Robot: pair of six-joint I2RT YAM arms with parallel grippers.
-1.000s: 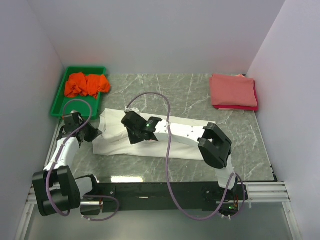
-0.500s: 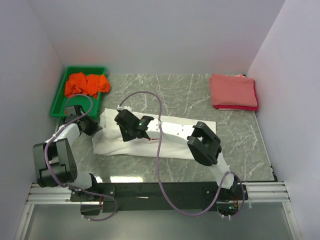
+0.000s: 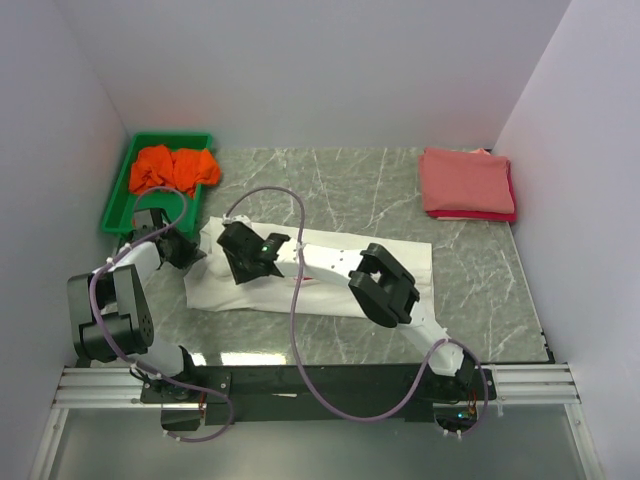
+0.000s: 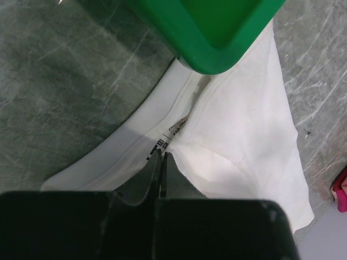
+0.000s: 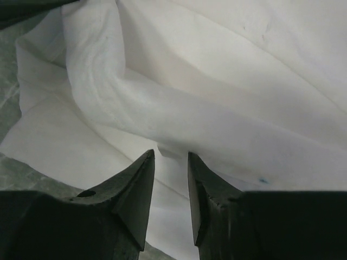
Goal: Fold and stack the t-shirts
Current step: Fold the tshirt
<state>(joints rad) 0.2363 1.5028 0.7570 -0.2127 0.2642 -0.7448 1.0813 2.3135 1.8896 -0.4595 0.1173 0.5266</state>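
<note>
A white t-shirt point(image 3: 335, 270) lies spread across the middle of the table. My right gripper point(image 3: 235, 265) hovers low over its left part. The jaws are open above a raised fold of the white t-shirt point(image 5: 179, 108), with nothing between them point(image 5: 171, 157). My left gripper point(image 3: 188, 250) is at the shirt's left edge. Its jaws are shut, with the tips point(image 4: 161, 154) against the collar by the label. I cannot make out any cloth pinched between them. An orange t-shirt point(image 3: 172, 168) lies crumpled in the tray. A folded salmon-pink t-shirt point(image 3: 465, 180) rests on a red one point(image 3: 497, 216) at the back right.
The green plastic tray point(image 3: 120, 200) stands at the back left, its corner point(image 4: 214, 59) just ahead of my left fingers. White walls close in the left, back and right. The right arm's cable point(image 3: 300, 200) loops over the shirt.
The right arm has slid left across the white shirt and its jaws have opened. The left arm has lowered its elbow and moved slightly forward to the shirt's edge, still shut.
</note>
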